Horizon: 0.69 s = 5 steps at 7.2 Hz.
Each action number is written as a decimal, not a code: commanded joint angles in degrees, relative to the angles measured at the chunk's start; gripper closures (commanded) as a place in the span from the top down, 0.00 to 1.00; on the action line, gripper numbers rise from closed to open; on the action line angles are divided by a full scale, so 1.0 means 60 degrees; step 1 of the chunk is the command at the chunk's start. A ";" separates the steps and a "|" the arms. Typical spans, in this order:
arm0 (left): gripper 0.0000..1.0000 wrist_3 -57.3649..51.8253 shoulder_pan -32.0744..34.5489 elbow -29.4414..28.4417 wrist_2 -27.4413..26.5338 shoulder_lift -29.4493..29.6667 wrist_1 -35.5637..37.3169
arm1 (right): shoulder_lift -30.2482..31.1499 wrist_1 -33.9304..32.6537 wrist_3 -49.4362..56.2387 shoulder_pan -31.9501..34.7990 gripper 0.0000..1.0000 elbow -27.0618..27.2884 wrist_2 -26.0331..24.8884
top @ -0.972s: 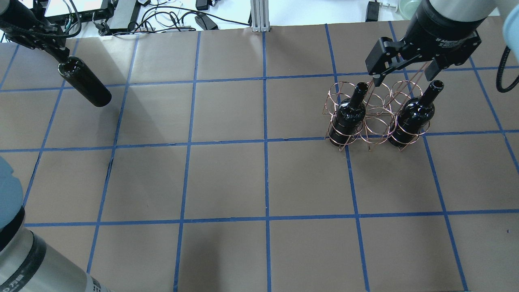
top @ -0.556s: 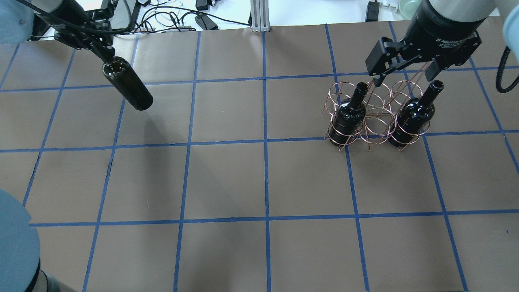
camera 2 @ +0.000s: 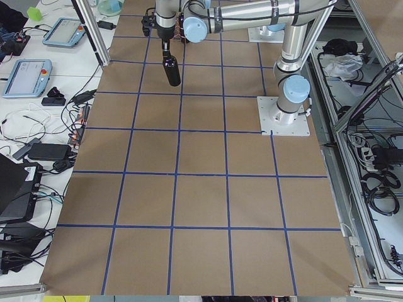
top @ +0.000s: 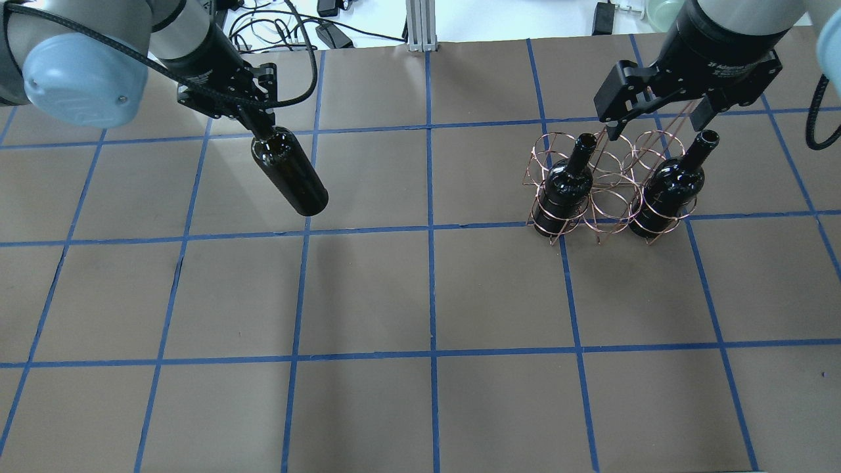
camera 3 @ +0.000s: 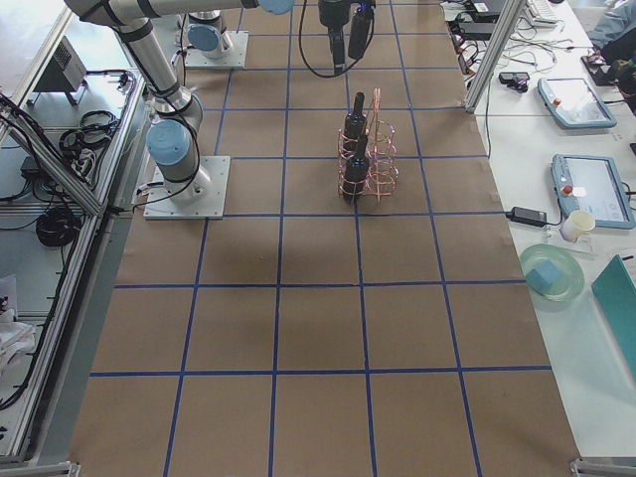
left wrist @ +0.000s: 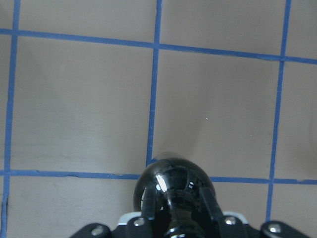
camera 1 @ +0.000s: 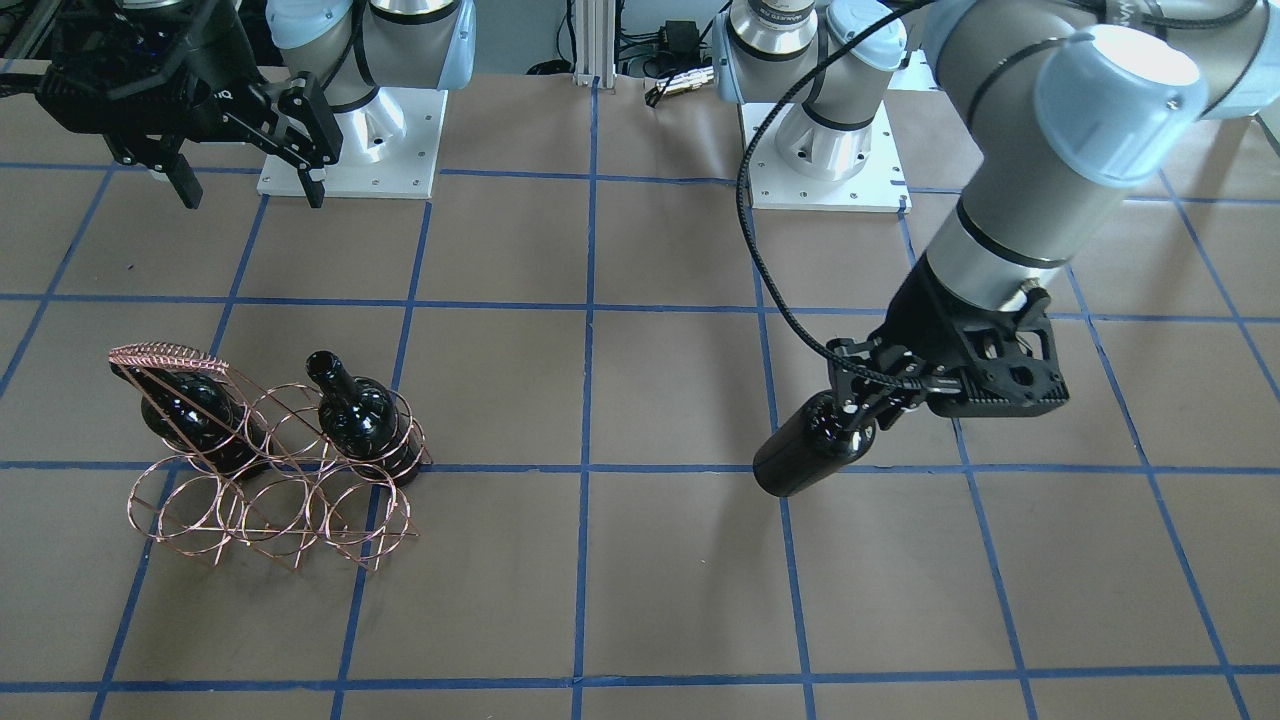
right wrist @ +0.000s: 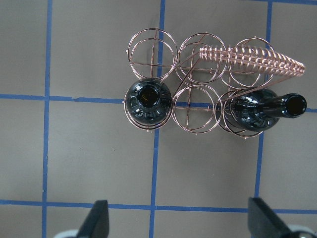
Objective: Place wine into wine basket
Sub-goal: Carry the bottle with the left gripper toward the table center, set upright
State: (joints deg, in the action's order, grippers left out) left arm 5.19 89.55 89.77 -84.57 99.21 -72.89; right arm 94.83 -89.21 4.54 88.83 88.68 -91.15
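Note:
My left gripper (top: 257,120) is shut on the neck of a black wine bottle (top: 293,175) and holds it in the air over the left half of the table. The bottle hangs down from the gripper and also shows in the front view (camera 1: 812,452) and the left wrist view (left wrist: 173,188). The copper wire wine basket (top: 608,205) stands at the right. Two more black bottles (top: 566,189) (top: 667,194) stand in the end rings of its near row, and the other rings are empty. My right gripper (top: 654,128) hangs open and empty above the basket's handle (right wrist: 247,57).
The brown table cover carries a grid of blue tape lines (top: 430,230). Cables and devices (top: 282,29) lie beyond the far edge. The two arm bases (camera 1: 350,140) (camera 1: 825,150) stand on white plates. Tablets (camera 3: 571,99) lie on a side table.
My left arm has carried the bottle to the right, from the table's far left corner towards the middle. The right gripper and the basket have not moved.

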 commanded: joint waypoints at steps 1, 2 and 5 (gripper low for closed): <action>0.00 0.1309 0.1210 0.1131 -0.1015 -0.0450 0.1171 | 0.0000 0.0000 -0.0009 0.0005 1.00 0.0000 -0.0013; 0.00 0.1549 0.1753 0.1542 -0.1109 -0.0480 0.1714 | 0.0000 0.0000 0.0005 -0.0010 1.00 0.0000 -0.0013; 0.00 0.2313 0.2211 0.1678 -0.1226 -0.0436 0.1807 | 0.0000 0.0000 0.0005 -0.0010 1.00 0.0000 -0.0042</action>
State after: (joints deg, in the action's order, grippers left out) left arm 17.90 101.44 99.53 -91.39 96.53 -62.32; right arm 94.83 -89.19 4.53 88.83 88.68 -91.35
